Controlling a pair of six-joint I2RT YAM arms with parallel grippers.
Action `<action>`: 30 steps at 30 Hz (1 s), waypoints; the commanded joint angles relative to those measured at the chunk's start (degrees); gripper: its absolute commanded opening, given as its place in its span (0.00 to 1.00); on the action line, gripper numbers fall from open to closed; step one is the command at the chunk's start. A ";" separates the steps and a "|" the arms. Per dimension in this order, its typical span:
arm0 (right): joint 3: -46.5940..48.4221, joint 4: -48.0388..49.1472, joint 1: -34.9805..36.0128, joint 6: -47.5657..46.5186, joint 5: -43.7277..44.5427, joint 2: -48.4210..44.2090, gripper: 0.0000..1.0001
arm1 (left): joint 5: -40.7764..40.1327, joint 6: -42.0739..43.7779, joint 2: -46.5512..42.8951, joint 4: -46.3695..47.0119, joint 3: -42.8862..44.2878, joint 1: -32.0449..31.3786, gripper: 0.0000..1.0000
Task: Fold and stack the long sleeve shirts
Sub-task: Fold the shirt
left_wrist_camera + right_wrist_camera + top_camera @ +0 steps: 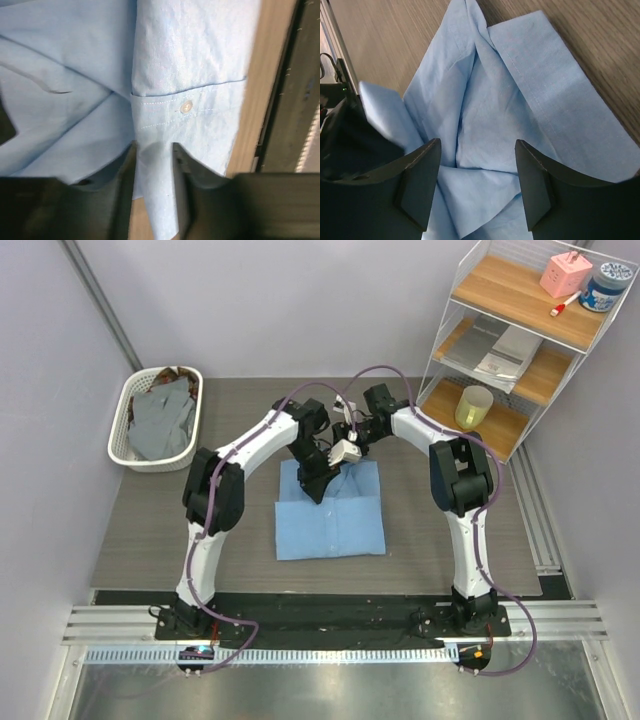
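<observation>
A light blue long sleeve shirt (330, 515) lies folded into a rectangle in the middle of the table. Both grippers hang over its far edge. In the left wrist view its buttoned front placket shows, and part of the folded body shows between the fingers of my left gripper (154, 150), whose jaws stand a little apart. My right gripper (477, 150) is open wide just above bunched blue cloth (490, 115), with nothing pinched. In the top view the left gripper (316, 485) and the right gripper (340, 460) are close together. Grey (165, 420) and brown (160, 375) shirts lie in a basket.
The white basket (125, 435) stands at the table's far left. A wire shelf unit with wooden boards (520, 340) stands at the far right, holding a yellow cup (474, 406), papers and small containers. A black rail runs along the near edge.
</observation>
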 commanded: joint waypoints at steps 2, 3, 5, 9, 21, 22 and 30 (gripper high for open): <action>1.12 -0.53 -0.38 -0.45 -0.60 -1.50 0.66 | -0.74 1.35 -1.28 -0.33 4.19 1.93 0.44; 1.47 -0.71 -0.30 -0.54 -0.78 -1.68 0.66 | 0.05 1.00 -2.42 -0.25 3.50 2.64 0.55; 1.91 -0.80 -0.30 -0.89 -1.04 -1.94 0.65 | 0.84 -1.72 -7.42 2.46 -1.83 4.83 0.59; 1.56 -0.53 0.31 -1.68 0.36 -0.45 0.63 | 0.14 -4.10 -14.64 10.99 -16.17 5.55 0.68; -15.12 4.03 5.05 -5.72 3.53 -2.37 0.48 | -2.67 -3.05 -19.64 20.76 -37.99 3.18 0.54; -16.36 4.47 5.50 -5.11 3.44 -3.34 0.48 | -2.06 -3.04 -20.70 20.23 -40.00 3.00 0.52; -24.11 6.85 7.26 -0.01 1.42 -12.57 0.52 | 2.50 -8.57 -29.49 17.68 -39.93 2.65 0.62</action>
